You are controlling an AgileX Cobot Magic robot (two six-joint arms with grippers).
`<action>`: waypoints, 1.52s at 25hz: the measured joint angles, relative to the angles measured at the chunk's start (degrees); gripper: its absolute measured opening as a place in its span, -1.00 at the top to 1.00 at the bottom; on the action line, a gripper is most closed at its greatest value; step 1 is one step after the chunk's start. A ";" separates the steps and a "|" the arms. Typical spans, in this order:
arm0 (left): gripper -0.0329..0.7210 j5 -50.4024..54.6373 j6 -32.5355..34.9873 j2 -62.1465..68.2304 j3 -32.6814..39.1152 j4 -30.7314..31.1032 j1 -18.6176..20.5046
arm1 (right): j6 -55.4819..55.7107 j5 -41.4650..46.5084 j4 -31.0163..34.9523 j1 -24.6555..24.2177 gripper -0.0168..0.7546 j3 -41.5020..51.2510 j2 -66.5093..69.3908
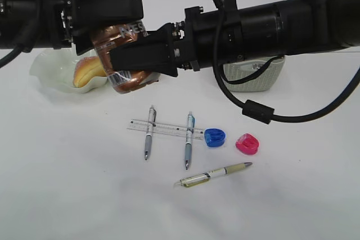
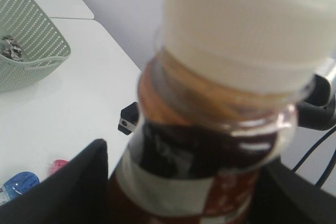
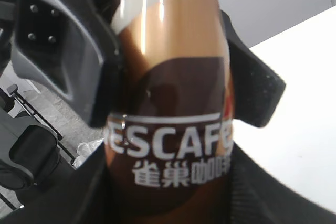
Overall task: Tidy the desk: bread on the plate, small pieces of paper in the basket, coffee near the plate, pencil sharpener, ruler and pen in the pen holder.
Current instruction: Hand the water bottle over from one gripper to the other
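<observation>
Left pincer (image 1: 126, 23): item 1, operator. It reaches in over the table's (image 1: 67, 184) far-left part, and its fingers flank the upper body of the bottle (image 1: 107, 46). You cannot tell from these views whether they press it or stand just clear.
Plate (image 1: 48, 68): white, wavy rim, towards the far-left corner. Bread (image 1: 87, 74) lies on its right side.
Bottle: brown coffee with a white cap, tilted, just right of the plate and above its rim.
Right pincer (image 1: 121, 66): it reaches across the middle and its jaws are clamped on the bottle's lower body, about half wide.
Ruler (image 1: 163, 128): clear, lying flat at mid-table, parallel to the near edge.
Left pen (image 1: 149, 133): lies across the ruler's left end.
Middle pen (image 1: 189, 139): lies across the ruler's right end.
Yellow pen (image 1: 216, 173): lies nearer the front edge, slanted, apart from the others.
Blue sharpener (image 1: 214, 137): touches the ruler's right end.
Pink sharpener (image 1: 246, 143): near the blue one, on its right.
Basket (image 1: 253, 80): pale and perforated, towards the far edge right of centre, partly behind the right arm. You can see crumpled paper (image 2: 9, 48) inside it in the left wrist view.
</observation>
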 joint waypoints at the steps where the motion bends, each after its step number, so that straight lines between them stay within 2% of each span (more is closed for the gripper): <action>1: -0.56 0.00 0.00 0.00 0.00 0.00 0.00 | 0.00 0.00 0.00 0.00 -0.02 0.00 0.00; 9: -0.56 -1.02 0.00 0.00 -0.11 -0.37 0.00 | 0.00 0.00 0.00 0.00 -0.02 0.00 0.00; 15: -0.56 -1.24 0.00 0.00 -3.13 -0.37 0.00 | 0.00 0.57 0.00 0.00 -0.02 0.00 0.00; 19: -0.56 -1.24 -1.23 0.00 -3.29 2.95 0.00 | 0.00 0.77 0.00 0.00 -0.02 0.00 0.00; 28: -0.55 -1.24 -1.62 0.00 -3.29 4.36 0.00 | 0.00 0.77 0.00 0.00 -0.02 0.00 0.00; 30: -0.48 -1.24 -1.62 0.00 -3.29 4.36 0.00 | 0.00 0.77 0.00 0.00 -0.02 0.00 0.00; 34: -0.20 -1.24 -1.62 0.00 -3.29 4.36 0.00 | 0.09 0.77 0.00 0.00 -0.02 0.00 0.00; 38: -0.06 -1.28 -1.62 0.00 -3.29 4.45 0.00 | 0.87 0.77 0.00 0.00 -0.02 0.00 0.00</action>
